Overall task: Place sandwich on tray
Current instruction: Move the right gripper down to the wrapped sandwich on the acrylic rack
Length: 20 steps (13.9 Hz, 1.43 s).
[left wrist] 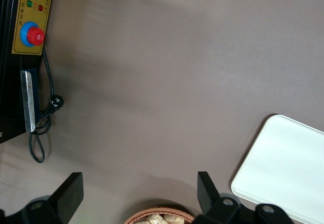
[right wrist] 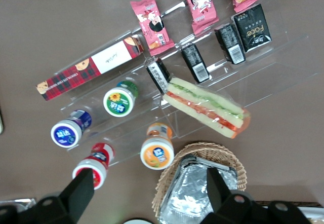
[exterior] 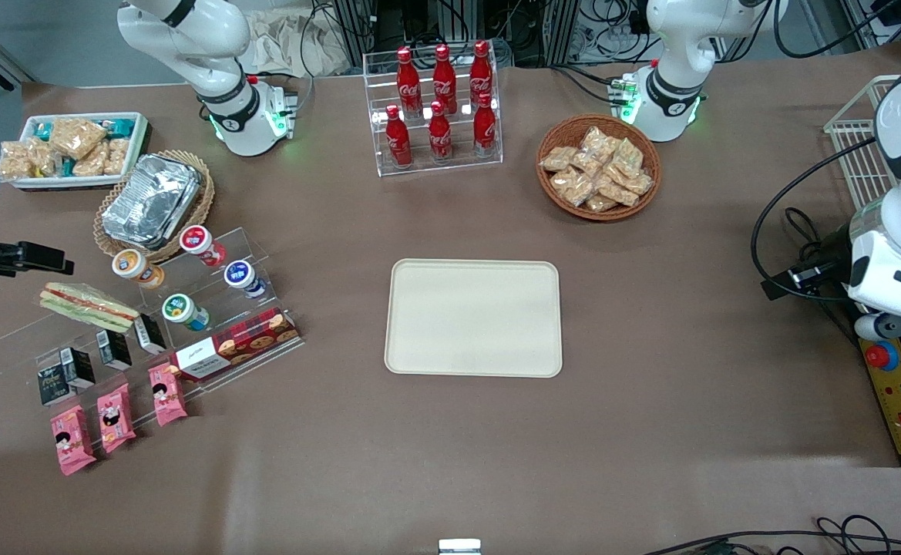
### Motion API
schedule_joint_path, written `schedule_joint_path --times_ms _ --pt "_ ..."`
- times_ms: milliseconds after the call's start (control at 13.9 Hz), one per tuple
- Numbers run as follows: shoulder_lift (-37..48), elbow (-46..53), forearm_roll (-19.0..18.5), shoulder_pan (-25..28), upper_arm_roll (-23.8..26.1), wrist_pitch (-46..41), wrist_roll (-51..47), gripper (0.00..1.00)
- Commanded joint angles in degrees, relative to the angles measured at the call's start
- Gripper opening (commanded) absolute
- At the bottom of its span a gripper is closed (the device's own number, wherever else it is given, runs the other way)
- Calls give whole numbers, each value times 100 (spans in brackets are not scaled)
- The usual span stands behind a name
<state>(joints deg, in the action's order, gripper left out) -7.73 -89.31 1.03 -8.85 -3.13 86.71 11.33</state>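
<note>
The sandwich (exterior: 88, 306) is a triangular wedge in clear wrap, with pale bread and red, orange and green layers. It lies on the top step of a clear stand at the working arm's end of the table, and also shows in the right wrist view (right wrist: 206, 107). The tray (exterior: 473, 316) is flat, cream-beige and bare, at the table's middle; a corner of it shows in the left wrist view (left wrist: 288, 168). My gripper (exterior: 26, 258) hangs high above the table's edge, a little farther from the front camera than the sandwich. In the right wrist view the gripper (right wrist: 149, 191) is open and empty.
The clear stand (exterior: 211, 308) also holds yoghurt cups (exterior: 185, 311), small black boxes (exterior: 115, 348), pink packets (exterior: 115, 416) and a red cookie box (exterior: 234, 345). A foil container (exterior: 151, 200) sits in a wicker basket beside it. A cola rack (exterior: 438, 108) and a snack basket (exterior: 598, 167) stand near the arm bases.
</note>
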Motion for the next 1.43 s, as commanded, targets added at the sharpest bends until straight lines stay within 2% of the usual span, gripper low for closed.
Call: schedule_joint_path --times_ms 0,717,1076,1220,1363 --pt "-27 63 -23 24 31 30 185 99" --pt "70 62 -67 -11 -65 -58 -622 99" --pt "34 72 -67 -29 -74 -5 -1930 99" --pt "26 72 2 -204 -258 -66 -2581 99" --pt "26 54 -93 -231 -285 -5 -3152 99"
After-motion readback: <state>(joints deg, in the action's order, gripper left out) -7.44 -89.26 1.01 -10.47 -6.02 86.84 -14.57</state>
